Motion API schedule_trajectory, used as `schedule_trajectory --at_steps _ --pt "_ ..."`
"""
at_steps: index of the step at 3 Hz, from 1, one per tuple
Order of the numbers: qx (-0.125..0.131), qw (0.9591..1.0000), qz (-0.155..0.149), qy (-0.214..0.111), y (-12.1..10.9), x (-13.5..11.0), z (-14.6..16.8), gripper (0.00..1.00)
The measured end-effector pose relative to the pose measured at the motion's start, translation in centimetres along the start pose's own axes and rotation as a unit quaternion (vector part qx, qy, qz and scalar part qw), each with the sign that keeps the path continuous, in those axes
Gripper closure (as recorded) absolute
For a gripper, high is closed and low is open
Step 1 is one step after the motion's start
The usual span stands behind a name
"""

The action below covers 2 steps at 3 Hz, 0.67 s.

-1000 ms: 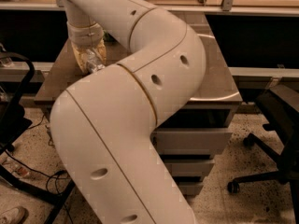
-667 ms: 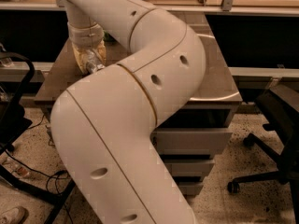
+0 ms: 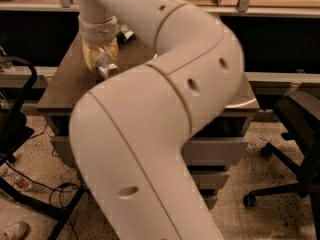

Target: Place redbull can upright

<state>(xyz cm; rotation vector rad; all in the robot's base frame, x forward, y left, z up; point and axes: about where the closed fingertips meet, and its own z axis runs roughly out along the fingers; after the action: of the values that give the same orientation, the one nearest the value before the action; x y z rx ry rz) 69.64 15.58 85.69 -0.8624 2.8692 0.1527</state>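
My gripper (image 3: 100,59) is over the far left part of the brown table (image 3: 65,86), at the end of my white arm (image 3: 165,114), which fills most of the camera view. Its yellowish fingers (image 3: 89,56) are shut on the redbull can (image 3: 106,68), a slim silvery cylinder. The can is tilted, with its shiny lower end pointing down and to the right, just above the tabletop. The arm hides the middle of the table.
A bit of the green crinkly bag (image 3: 125,34) shows behind the gripper. Grey drawers (image 3: 220,154) sit under the table. A black office chair (image 3: 295,134) stands at the right, a black frame (image 3: 17,119) and cables at the left.
My arm's elbow has shifted slightly to the right. The gripper still holds the can at about the same spot over the table.
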Motion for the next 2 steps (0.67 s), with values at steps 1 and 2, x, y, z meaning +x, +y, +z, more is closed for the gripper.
schedule_trajectory --at_steps 1,2 --pt "-0.049 0.9961 -0.007 -0.073 -2.4 1.7 -4.0 1.0" --pt "-0.11 0.9811 -0.025 -0.157 -4.1 4.2 -6.5 1.0"
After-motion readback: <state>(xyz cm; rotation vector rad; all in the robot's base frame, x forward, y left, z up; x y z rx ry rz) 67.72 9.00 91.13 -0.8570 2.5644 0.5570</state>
